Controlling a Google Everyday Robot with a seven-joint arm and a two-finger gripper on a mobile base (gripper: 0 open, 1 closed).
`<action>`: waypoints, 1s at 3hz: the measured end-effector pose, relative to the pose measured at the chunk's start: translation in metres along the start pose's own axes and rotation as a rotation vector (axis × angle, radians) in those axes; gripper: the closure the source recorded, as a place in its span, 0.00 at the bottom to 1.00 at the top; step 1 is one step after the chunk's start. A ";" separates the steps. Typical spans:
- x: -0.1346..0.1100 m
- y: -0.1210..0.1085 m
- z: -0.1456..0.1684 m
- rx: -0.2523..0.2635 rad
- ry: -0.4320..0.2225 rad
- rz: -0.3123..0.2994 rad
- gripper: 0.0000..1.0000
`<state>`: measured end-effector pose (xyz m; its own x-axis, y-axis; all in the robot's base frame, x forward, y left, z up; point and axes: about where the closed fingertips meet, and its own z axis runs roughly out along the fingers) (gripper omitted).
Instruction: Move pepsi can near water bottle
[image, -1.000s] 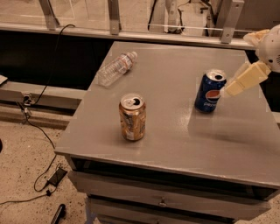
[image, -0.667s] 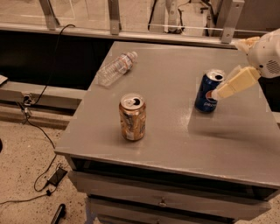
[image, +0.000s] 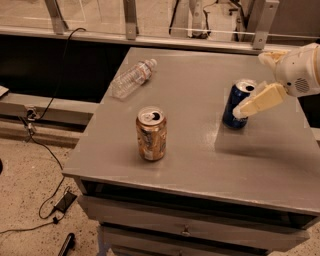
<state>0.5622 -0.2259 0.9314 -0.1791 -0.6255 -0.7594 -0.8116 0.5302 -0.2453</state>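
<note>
1 pepsi can (image: 235, 107), gripper (image: 248, 86) beside | 1 gold can (image: 151, 134) | 1 water bottle (image: 132, 79)

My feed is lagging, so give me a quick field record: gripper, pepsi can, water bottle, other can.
gripper: right of table, overlapping the pepsi can in view; contact unclear
pepsi can: upright, right part of table
water bottle: on its side, far left of table
gold-brown can: upright, front left
task state: pepsi can not yet near water bottle
</note>
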 end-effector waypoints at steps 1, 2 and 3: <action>0.011 0.000 0.014 -0.021 0.017 0.037 0.00; 0.018 0.001 0.026 -0.039 0.019 0.070 0.17; 0.019 0.002 0.030 -0.042 -0.006 0.088 0.41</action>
<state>0.5736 -0.2191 0.8986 -0.2474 -0.5738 -0.7807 -0.8156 0.5583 -0.1519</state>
